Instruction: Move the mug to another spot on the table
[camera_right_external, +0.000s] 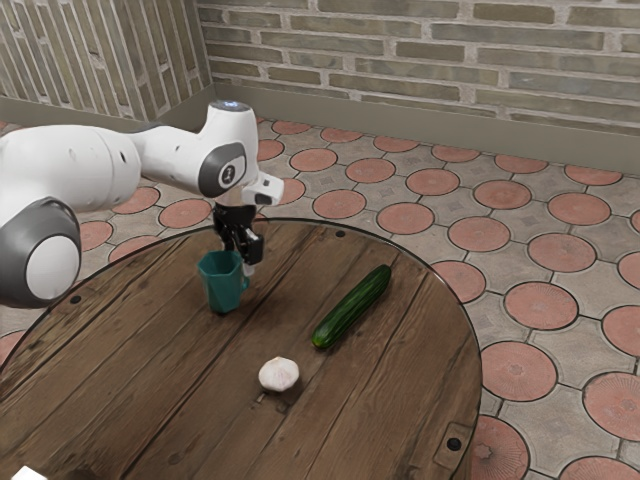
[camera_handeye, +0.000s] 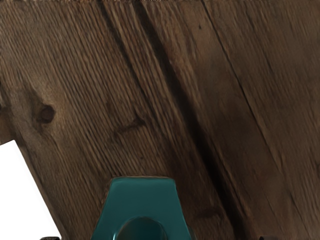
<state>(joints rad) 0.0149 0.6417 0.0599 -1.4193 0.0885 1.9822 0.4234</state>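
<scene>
Mug (camera_right_external: 222, 285), teal and upright, stands on the round plank table (camera_right_external: 150, 400). In the exterior view you see it toward the table's far side, at about 11 o'clock from the table's middle. Your gripper (camera_right_external: 246, 262) hangs straight down from the white arm and meets the mug at its rim, at about 1 o'clock from the mug's body. The black pincer looks narrow there, but you cannot tell whether it is closed on the mug's wall or only resting against it. The mug's base appears to sit on the wood, with its shadow right beneath it. From the mug, a dark green cucumber (camera_right_external: 352, 306) lies well apart at about 3 to 4 o'clock, slanting across the planks. A pale garlic bulb (camera_right_external: 279, 374) lies at about 5 o'clock, near the cucumber's closer end but not touching it. In your wrist view the mug (camera_handeye: 141, 212) sits just under the hand, with dark grained boards (camera_handeye: 150, 100) spreading beyond it.
</scene>
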